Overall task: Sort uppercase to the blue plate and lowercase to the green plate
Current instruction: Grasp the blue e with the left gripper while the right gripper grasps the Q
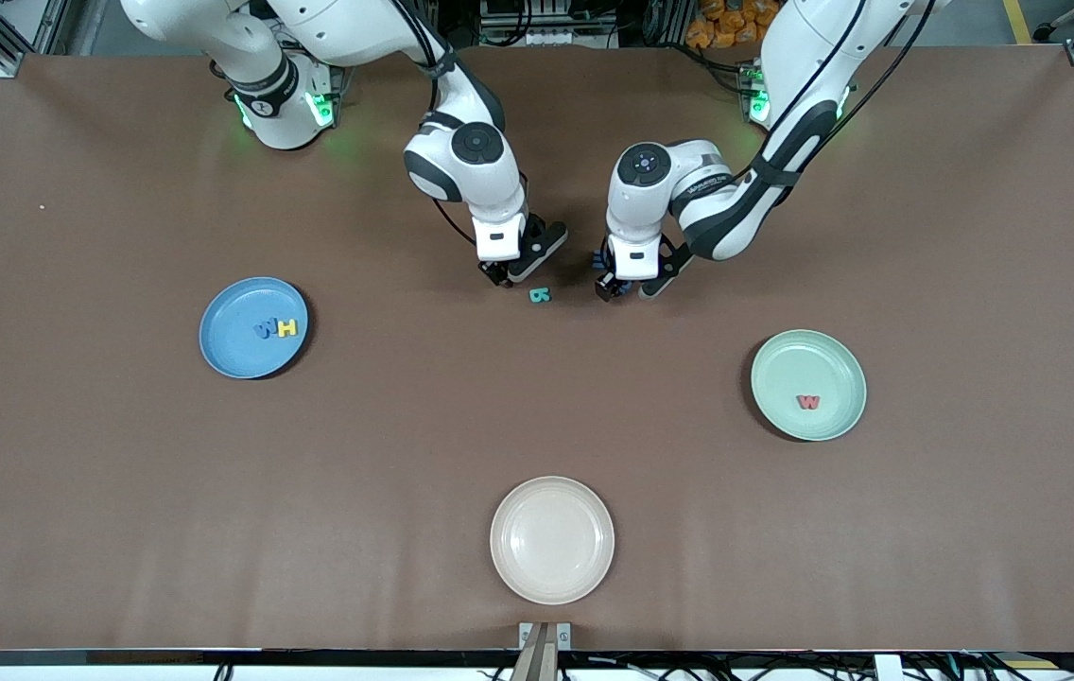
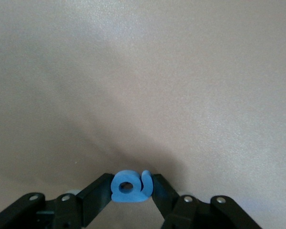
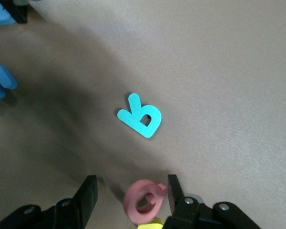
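My left gripper (image 2: 131, 185) is down at the table's middle, toward the robots, shut on a blue lowercase a (image 2: 126, 190); both fingers press its sides. The right gripper (image 3: 132, 188) stands open beside it, around a red Q (image 3: 142, 200) that tilts against one finger (image 3: 175, 191). A yellow letter (image 3: 150, 224) peeks out under the Q. The teal R (image 1: 539, 295) lies flat between the two grippers (image 1: 499, 276) (image 1: 614, 287). A blue m (image 3: 0, 83) lies close to the left gripper. The blue plate (image 1: 220, 355) holds a blue M and a yellow H. The green plate (image 1: 830, 364) holds a red w (image 1: 808, 402).
A cream plate (image 1: 551, 539) with nothing in it sits near the table's front edge, nearer the front camera than the grippers. Brown tabletop stretches between the three plates.
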Action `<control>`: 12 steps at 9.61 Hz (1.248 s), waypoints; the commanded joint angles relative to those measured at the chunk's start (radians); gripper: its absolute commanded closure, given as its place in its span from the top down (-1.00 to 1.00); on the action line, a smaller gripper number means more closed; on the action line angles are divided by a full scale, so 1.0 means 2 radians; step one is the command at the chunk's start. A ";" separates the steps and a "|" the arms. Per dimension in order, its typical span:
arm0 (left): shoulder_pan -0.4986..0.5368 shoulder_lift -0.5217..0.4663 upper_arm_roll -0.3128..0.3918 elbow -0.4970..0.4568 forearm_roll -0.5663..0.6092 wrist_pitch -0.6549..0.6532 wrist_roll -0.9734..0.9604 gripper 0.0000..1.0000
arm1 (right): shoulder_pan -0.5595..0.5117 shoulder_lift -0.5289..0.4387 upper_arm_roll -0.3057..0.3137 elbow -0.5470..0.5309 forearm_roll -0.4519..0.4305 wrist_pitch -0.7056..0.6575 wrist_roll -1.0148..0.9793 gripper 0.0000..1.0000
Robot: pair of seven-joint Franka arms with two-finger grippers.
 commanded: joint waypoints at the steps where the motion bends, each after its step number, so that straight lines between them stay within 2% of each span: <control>1: 0.006 0.003 0.001 0.018 0.013 -0.037 -0.008 -1.00 | -0.001 0.001 0.001 -0.006 -0.007 0.001 -0.002 0.32; 3: 0.008 -0.002 0.004 0.028 0.015 -0.050 -0.007 -1.00 | -0.001 0.001 0.001 -0.006 -0.007 0.001 -0.002 0.30; 5: 0.040 -0.019 0.005 0.028 0.015 -0.053 -0.007 -1.00 | -0.001 0.001 0.001 -0.005 -0.007 0.001 -0.002 0.21; 6: 0.066 -0.028 0.005 0.028 0.016 -0.054 -0.004 -1.00 | -0.001 0.001 0.001 -0.005 -0.007 0.001 -0.002 0.14; 7: 0.097 -0.038 0.005 0.028 0.016 -0.065 0.004 -1.00 | -0.002 0.001 0.001 -0.005 -0.007 0.001 -0.002 -0.01; 8: 0.131 -0.050 0.003 0.032 0.015 -0.078 0.024 -1.00 | -0.003 0.001 0.000 -0.005 -0.007 0.001 -0.002 -0.28; 10: 0.198 -0.056 0.003 0.044 0.015 -0.082 0.055 -1.00 | -0.005 0.001 0.000 -0.005 -0.007 0.001 -0.002 -0.45; 12: 0.246 -0.056 0.002 0.058 0.013 -0.083 0.092 -1.00 | -0.005 0.000 -0.001 -0.004 -0.006 0.000 0.000 -0.50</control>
